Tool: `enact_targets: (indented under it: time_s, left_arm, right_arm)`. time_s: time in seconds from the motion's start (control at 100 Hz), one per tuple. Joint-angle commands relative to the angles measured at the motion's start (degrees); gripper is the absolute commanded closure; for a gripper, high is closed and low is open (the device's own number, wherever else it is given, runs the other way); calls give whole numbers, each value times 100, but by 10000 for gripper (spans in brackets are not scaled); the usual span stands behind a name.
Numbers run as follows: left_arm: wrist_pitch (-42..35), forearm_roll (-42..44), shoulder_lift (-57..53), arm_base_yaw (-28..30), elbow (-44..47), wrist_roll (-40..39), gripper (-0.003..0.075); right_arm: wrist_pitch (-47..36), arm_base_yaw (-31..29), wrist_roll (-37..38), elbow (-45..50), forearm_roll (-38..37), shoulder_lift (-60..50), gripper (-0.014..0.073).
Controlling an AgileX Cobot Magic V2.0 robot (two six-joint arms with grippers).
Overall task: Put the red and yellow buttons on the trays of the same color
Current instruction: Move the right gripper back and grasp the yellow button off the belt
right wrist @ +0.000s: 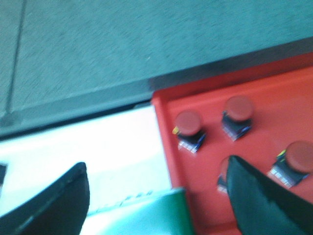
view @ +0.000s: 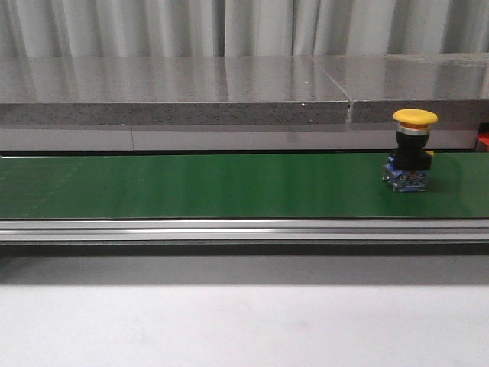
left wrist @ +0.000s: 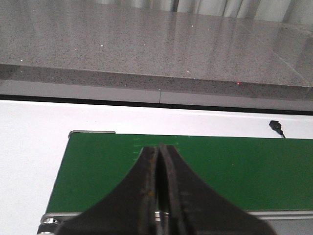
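A yellow button (view: 413, 150) with a black body and blue base stands upright on the green belt (view: 191, 186) at the right of the front view. Neither gripper shows in that view. In the left wrist view my left gripper (left wrist: 159, 147) is shut with nothing in it, hovering over the belt's end (left wrist: 98, 161). In the blurred right wrist view my right gripper (right wrist: 157, 176) is open and empty above the red tray's (right wrist: 264, 93) near-left corner. Several red buttons (right wrist: 190, 128) stand in that tray; one is half hidden behind a finger (right wrist: 257, 196). A yellow tray is out of view.
A grey stone ledge (view: 176, 90) runs behind the belt. A metal rail (view: 229, 229) borders the belt's front, with white table (view: 229, 321) before it. A small black cable end (left wrist: 277, 127) lies on the white surface beyond the belt. A red sliver (view: 483, 141) shows at the far right.
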Motion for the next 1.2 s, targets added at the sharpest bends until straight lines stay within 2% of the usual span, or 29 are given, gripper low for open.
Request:
enact_targets:
  time_s: [0.0, 0.28, 0.46, 0.64, 1.19]
  left_arm:
    - [-416, -50, 41, -33, -167, -12, 739]
    - [-416, -50, 41, -33, -167, -12, 739]
    - [-416, -50, 41, -33, -167, -12, 739]
    - [-416, -50, 41, -33, -167, -12, 739]
    - [-416, -50, 41, -33, -167, -12, 739]
  right_arm:
    - [-247, 158, -210, 266, 137, -497, 21]
    - [-216, 767, -851, 1087, 137, -857, 21]
    - [-60, 1438, -1348, 1143, 137, -842, 21]
    - [-40, 1929, -1468, 1143, 137, -772, 21]
    - [-33, 2088, -1523, 1143, 153, 130, 21]
